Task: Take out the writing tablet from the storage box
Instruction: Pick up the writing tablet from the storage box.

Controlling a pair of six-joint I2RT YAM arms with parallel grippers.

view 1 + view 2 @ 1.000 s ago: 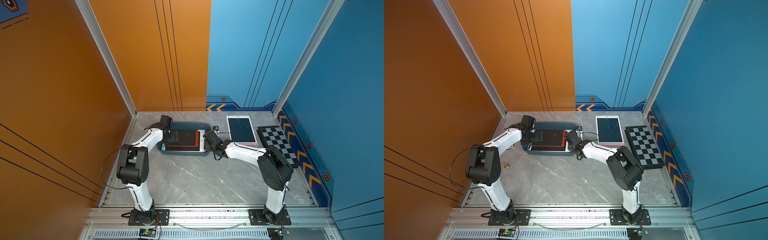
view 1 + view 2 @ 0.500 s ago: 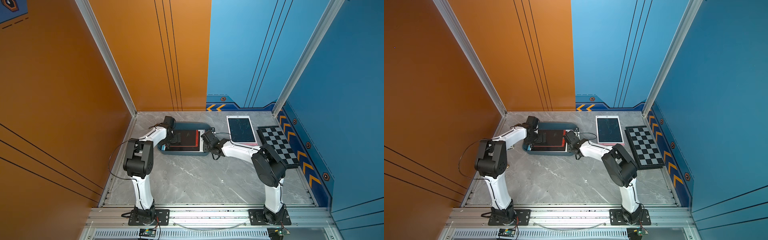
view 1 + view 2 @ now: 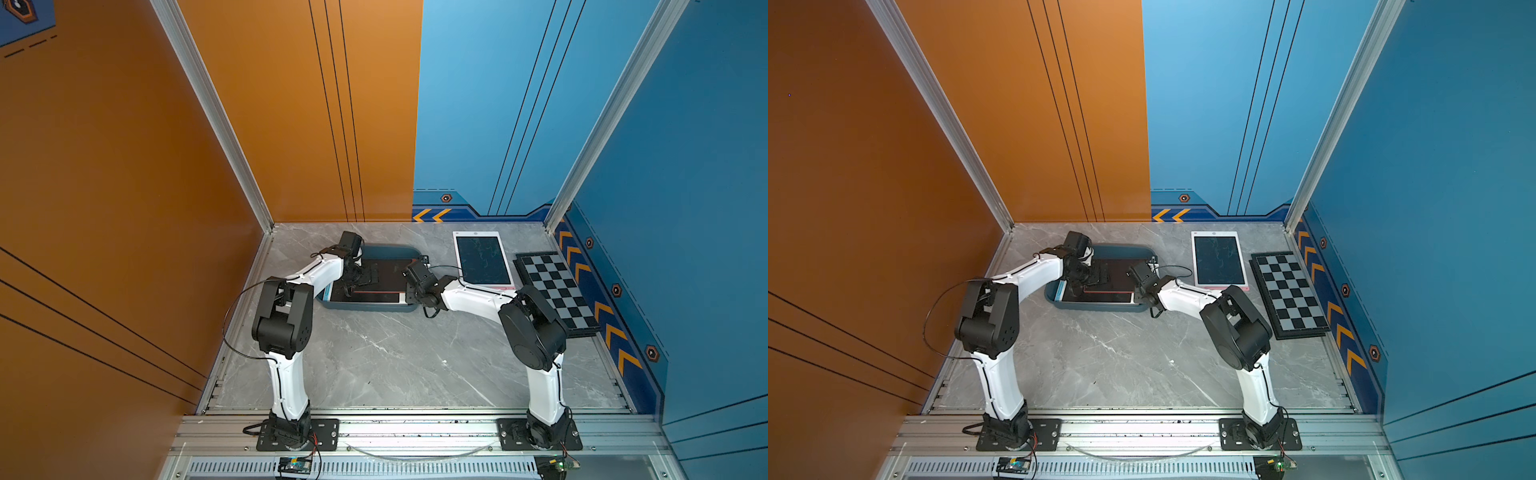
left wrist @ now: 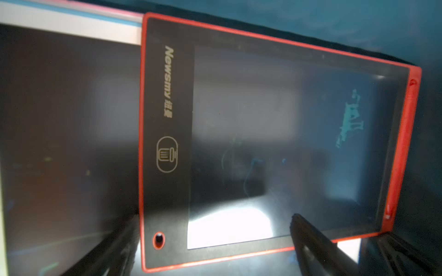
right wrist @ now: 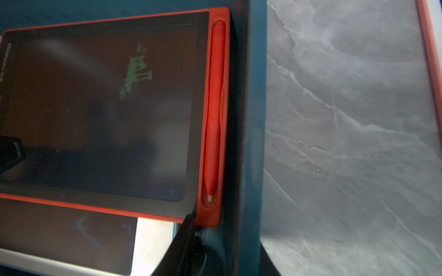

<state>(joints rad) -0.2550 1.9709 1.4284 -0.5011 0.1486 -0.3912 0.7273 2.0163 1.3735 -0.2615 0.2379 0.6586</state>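
The storage box (image 3: 386,250) (image 3: 1121,249), a dark teal tub, sits at the back of the table in both top views. A red-framed writing tablet (image 3: 388,272) (image 4: 275,131) (image 5: 95,107) lies in it, askew on a white-framed tablet (image 3: 374,297) (image 5: 148,239). A red stylus (image 5: 215,95) sits in its side slot. My left gripper (image 3: 365,276) (image 4: 215,219) hovers open over the red tablet's left part, holding nothing. My right gripper (image 3: 409,275) (image 5: 227,231) is at the box's right end, with one finger inside by the tablet's corner and one outside, closing on the wall (image 5: 248,119).
A pink-framed tablet (image 3: 482,259) lies on the grey table to the right of the box. A black-and-white chequered board (image 3: 557,291) lies beyond it by the blue right wall. Orange and blue walls enclose the table.
The right gripper has lowered at the box's right end and its jaws have narrowed around the wall. The left arm's elbow has shifted inward, and its gripper stays open over the tablet.
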